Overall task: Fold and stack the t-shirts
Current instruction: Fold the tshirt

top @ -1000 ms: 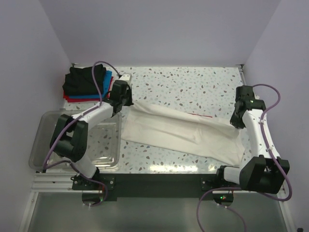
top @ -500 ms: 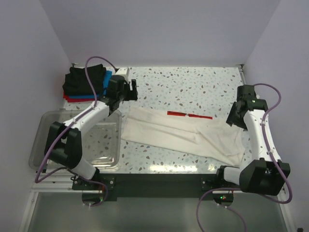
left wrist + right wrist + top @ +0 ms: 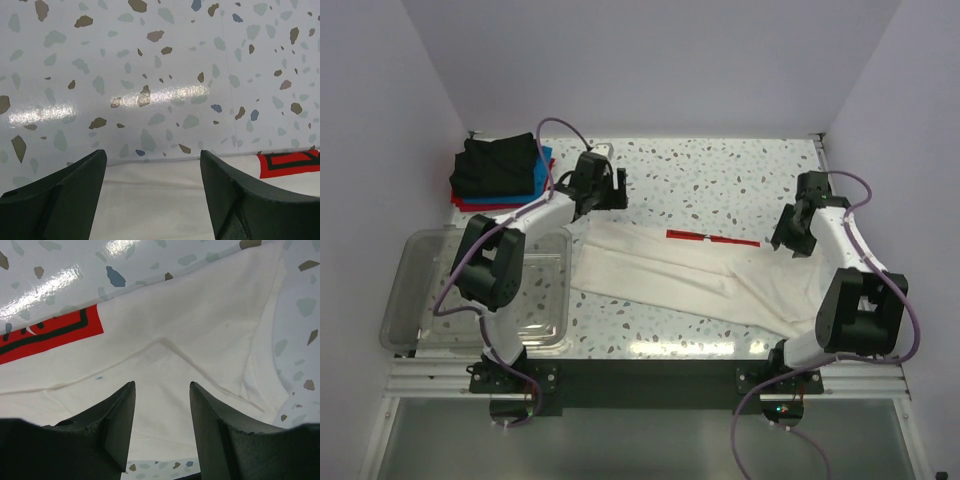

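Observation:
A white t-shirt (image 3: pixel 690 275) lies folded in a long band across the table, and a strip of its red graphic (image 3: pixel 712 238) shows along the far edge. Folded black (image 3: pixel 498 165), blue (image 3: pixel 544 158) and red (image 3: pixel 470 203) t-shirts are stacked at the back left. My left gripper (image 3: pixel 617 187) hovers open just beyond the white shirt's left end. In the left wrist view the gripper (image 3: pixel 152 155) has nothing between its fingers, over the cloth (image 3: pixel 160 200). My right gripper (image 3: pixel 788 238) stands open over the shirt's right end. The right wrist view shows it (image 3: pixel 162 385) empty above the cloth (image 3: pixel 200 330).
A clear plastic tub (image 3: pixel 420 290) stands at the near left, and the left arm passes over its far rim. Walls close the table at the back and on both sides. Speckled tabletop (image 3: pixel 720 180) stretches behind the white shirt.
Both grippers were shut on the white shirt's ends and have opened and let it go. The left gripper moved right and back, the right one back and inward. The red strip now shows.

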Action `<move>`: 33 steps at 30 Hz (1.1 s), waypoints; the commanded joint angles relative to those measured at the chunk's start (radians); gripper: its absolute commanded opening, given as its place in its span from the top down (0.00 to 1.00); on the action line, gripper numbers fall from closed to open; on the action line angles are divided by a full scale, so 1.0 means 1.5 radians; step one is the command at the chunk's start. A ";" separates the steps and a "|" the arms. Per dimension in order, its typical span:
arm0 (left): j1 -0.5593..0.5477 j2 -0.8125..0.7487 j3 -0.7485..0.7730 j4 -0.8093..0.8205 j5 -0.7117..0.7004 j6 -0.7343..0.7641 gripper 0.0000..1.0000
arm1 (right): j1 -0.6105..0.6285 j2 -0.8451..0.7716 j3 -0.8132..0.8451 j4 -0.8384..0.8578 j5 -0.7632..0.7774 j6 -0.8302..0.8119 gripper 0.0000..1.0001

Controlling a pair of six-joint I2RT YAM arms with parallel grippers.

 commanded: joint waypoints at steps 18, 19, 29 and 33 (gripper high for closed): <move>0.001 -0.019 -0.003 -0.033 -0.014 -0.021 0.18 | 0.001 0.136 -0.058 0.131 -0.008 0.011 0.60; 0.001 -0.019 -0.003 -0.034 -0.017 -0.021 0.18 | 0.001 0.137 -0.061 0.132 -0.008 0.013 0.64; 0.001 -0.014 -0.005 -0.039 -0.024 -0.022 0.18 | 0.001 0.104 -0.058 0.094 -0.010 0.014 1.00; 0.001 -0.013 -0.006 -0.040 -0.025 -0.023 0.18 | 0.004 0.069 -0.057 0.059 -0.023 0.014 1.00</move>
